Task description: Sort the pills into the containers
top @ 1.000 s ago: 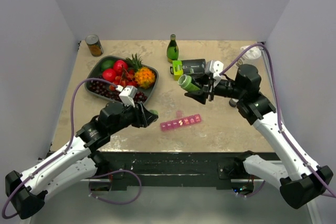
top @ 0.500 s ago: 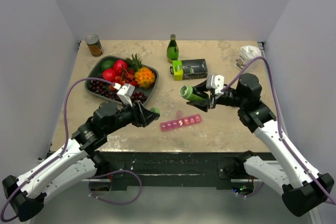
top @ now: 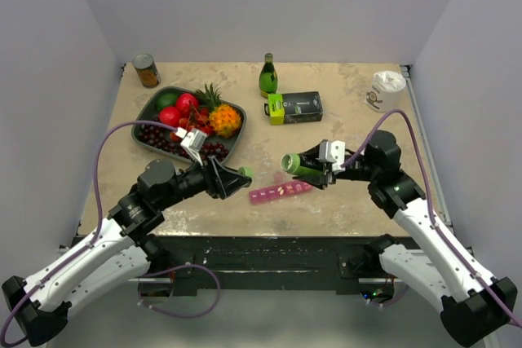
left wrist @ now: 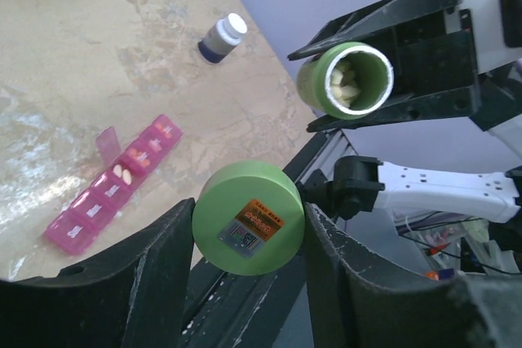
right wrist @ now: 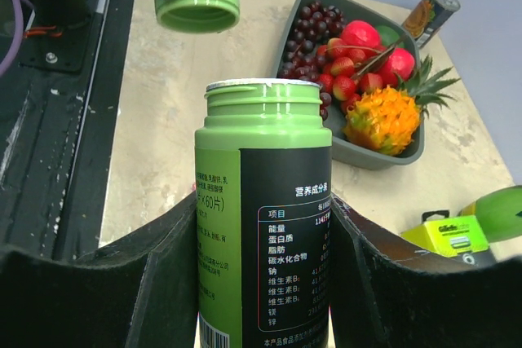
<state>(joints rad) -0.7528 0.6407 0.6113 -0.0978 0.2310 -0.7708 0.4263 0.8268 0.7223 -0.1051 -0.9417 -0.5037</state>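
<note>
Right gripper (top: 316,167) clamps an open green bottle (top: 297,165), seemingly pill-filled, mid-frame near the pink organiser (top: 281,191); left gripper (top: 235,177) pinches the cap (top: 244,174).

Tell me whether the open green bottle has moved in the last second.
Yes. The green bottle moved toward the table's near edge, away from the black-and-green box and closer to the pink pill organiser.
</note>
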